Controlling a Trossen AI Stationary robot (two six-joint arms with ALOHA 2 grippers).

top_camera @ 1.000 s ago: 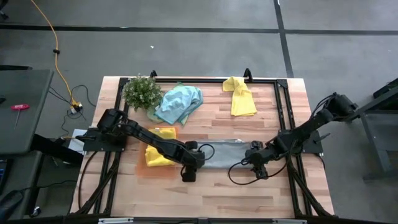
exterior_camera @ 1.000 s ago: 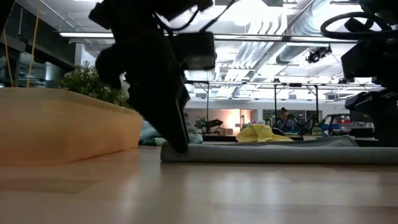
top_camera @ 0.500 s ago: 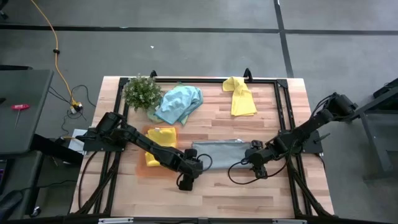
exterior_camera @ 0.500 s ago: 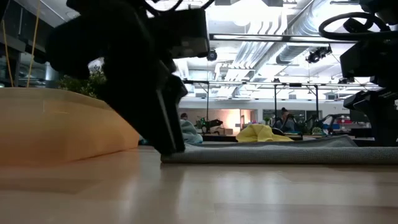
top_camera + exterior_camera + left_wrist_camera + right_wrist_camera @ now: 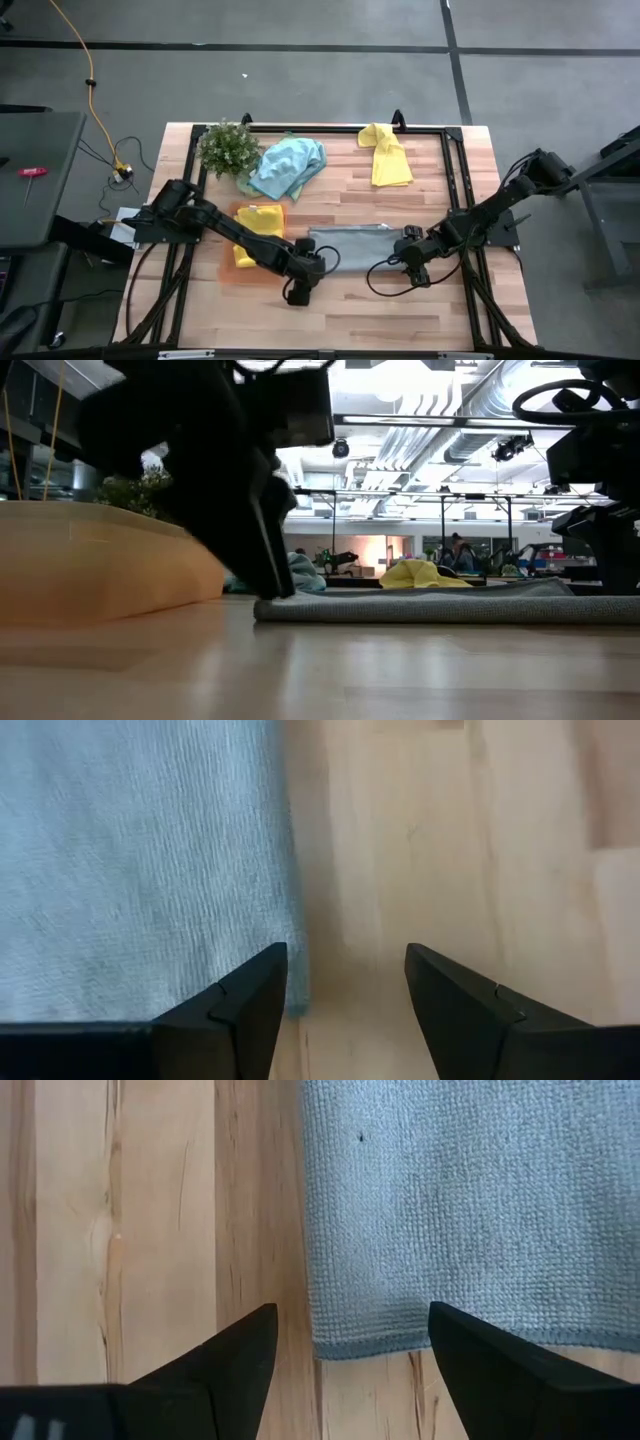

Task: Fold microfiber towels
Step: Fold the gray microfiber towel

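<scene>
A flat, nubby grey towel (image 5: 355, 246), folded to a long strip, lies at the high view's lower centre. The left gripper (image 5: 297, 292) at its left end and right gripper (image 5: 412, 268) at its right end both gape, empty.

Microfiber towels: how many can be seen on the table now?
4. Grey towel between the grippers; yellow towel on the orange tray; blue-teal towel beside the plant; yellow towel at the far edge. Others may lie hidden beneath.

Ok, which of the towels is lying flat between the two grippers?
The grey towel, spread in a flat strip between the left gripper and right gripper. The blue and yellow ones lie crumpled farther back.
</scene>
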